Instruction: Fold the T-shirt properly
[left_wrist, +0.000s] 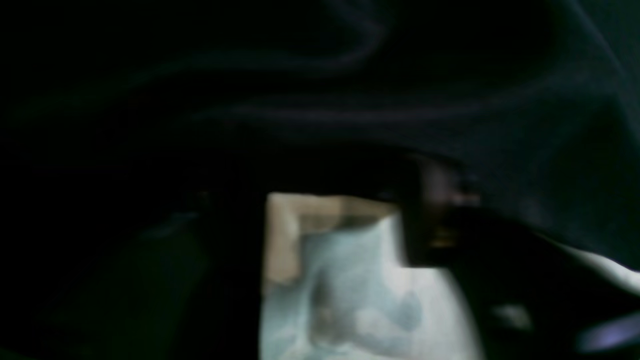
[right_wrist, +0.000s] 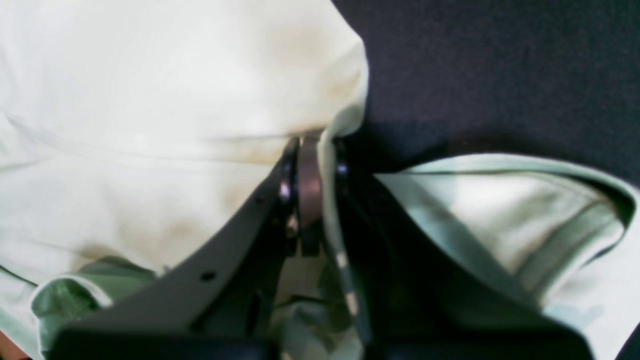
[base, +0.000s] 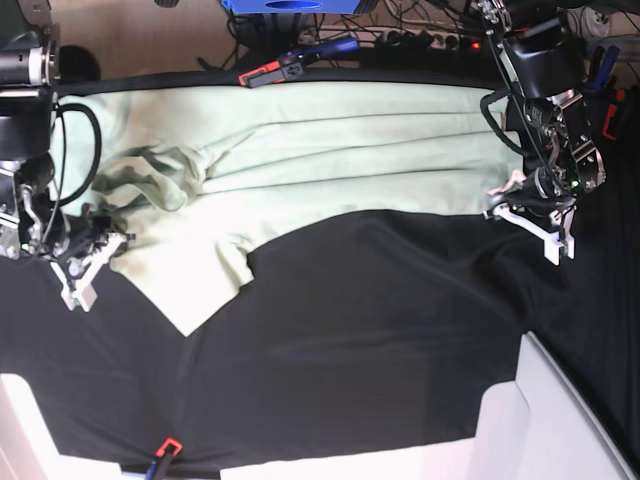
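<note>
my right pincer (right_wrist: 312, 150) is clamped on a fold of the shirt (base: 330, 160), which lies spread across the far side of the desk (base: 380, 330). my left pincer (base: 535, 205) sits at the shirt's other end; its grip i cannot tell.

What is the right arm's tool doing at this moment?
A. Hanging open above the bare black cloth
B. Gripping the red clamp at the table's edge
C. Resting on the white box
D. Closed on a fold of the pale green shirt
D. In the right wrist view the right tool has its jaws pressed together with a fold of the T-shirt pinched between them, beside the black table cloth.
</note>
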